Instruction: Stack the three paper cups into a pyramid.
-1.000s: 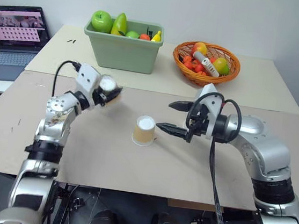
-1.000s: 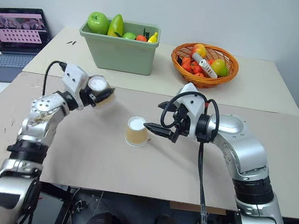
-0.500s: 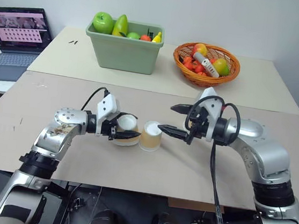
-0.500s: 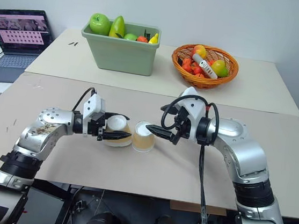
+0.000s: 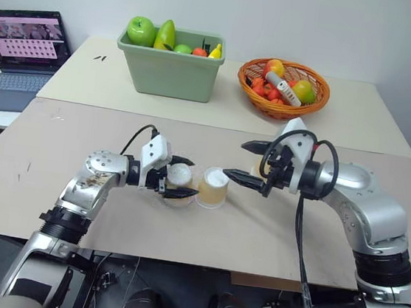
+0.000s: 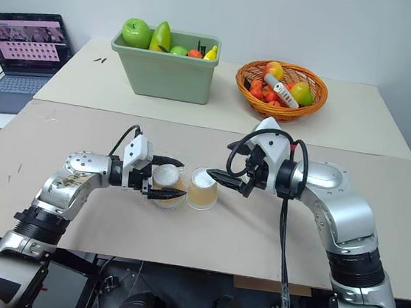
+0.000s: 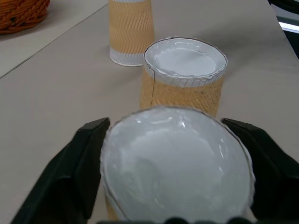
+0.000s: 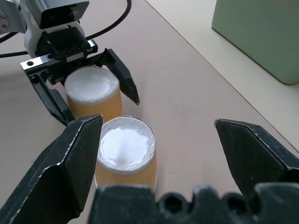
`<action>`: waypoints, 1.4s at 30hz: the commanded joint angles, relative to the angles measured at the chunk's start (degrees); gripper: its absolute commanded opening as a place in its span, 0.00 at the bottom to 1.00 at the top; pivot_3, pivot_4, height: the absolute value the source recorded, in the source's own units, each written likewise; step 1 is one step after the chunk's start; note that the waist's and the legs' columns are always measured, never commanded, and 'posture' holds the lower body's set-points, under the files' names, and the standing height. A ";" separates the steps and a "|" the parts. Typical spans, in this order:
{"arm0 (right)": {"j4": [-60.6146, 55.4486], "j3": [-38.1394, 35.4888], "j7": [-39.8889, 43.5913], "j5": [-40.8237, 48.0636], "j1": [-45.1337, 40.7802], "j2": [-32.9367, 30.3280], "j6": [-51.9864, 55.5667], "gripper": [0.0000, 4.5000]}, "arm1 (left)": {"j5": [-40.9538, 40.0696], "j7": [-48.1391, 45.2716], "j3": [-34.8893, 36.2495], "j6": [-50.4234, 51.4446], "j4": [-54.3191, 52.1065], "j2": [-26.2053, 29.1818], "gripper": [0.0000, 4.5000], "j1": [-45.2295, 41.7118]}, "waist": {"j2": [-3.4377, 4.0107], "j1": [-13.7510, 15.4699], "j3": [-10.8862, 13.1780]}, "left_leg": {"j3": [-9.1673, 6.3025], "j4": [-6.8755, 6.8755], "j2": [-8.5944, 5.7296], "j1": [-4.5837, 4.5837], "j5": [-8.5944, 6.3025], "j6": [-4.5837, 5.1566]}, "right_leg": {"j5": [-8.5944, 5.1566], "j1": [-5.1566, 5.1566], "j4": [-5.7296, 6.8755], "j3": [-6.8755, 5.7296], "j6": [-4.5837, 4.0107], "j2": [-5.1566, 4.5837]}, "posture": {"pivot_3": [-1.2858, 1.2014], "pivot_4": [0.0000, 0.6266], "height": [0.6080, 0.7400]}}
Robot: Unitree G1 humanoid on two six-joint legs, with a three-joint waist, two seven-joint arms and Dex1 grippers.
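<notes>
- 2 of the 3 paper cups stand upside down on the table [image 5: 57, 148], side by side: one cup [image 5: 179, 184] sits between the fingers of your left pincer [image 5: 180, 180], the other cup [image 5: 213, 188] is just beside it on the robot's right, touching or nearly so (gap too small to tell).
- Left pincer: fingers stand spread on either side of its cup with daylight showing in the right wrist view, so read it as let go, not gripping. The cup's rim looks to be down on the table.
- Right pincer [image 5: 253, 162]: fingers wide apart, holding nothing, hovering just past the second cup on its right side.
- 3rd cup [image 7: 131, 31]: upright-inverted on the table behind the pair, apart from them, seen in the left wrist view; in the head views the right pincer mostly covers it.
- Progress, my read: base row of the pyramid is basically laid, about 2 of 3 steps done. No cup on top yet.
- Left to do: back your left pincer off without nudging the base, fetch the 3rd cup (the right pincer is nearer), set it inverted across the 2 bases.
- Green bin [image 5: 172, 68], fruit basket [image 5: 283, 88] and laptop [image 5: 20, 51] stay at the back, well apart.
</notes>
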 commanded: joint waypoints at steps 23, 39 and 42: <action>9.03 -14.64 -1.26 -3.96 13.91 -12.15 -6.14 1.00 | -15.45 3.04 13.51 21.30 -24.97 13.38 0.99 -0.70 | 0.00 0.57 0.00 | -0.07 -0.02 -0.01 0.10 -0.02 0.03 | 0.00 0.15 -0.09 0.02 0.01 -0.02 | 0.52 0.24 0.75; 30.24 -5.38 -0.90 -11.13 -1.28 -0.94 -17.07 1.00 | -18.24 8.30 15.30 24.74 -30.08 14.33 0.99 -0.02 | 0.06 -0.47 0.04 | -0.03 -0.04 0.02 0.17 0.00 0.00 | 0.00 0.07 -0.01 0.23 0.01 0.07 | 0.52 0.24 0.75; 32.84 -4.73 -0.03 -11.46 -4.30 1.08 -18.43 1.00 | -18.28 9.13 15.56 24.88 -30.46 14.49 0.99 0.21 | 0.07 -0.57 0.04 | 0.01 -0.03 0.01 0.15 0.00 0.00 | 0.00 0.06 0.00 0.23 0.01 0.06 | 0.52 0.24 0.75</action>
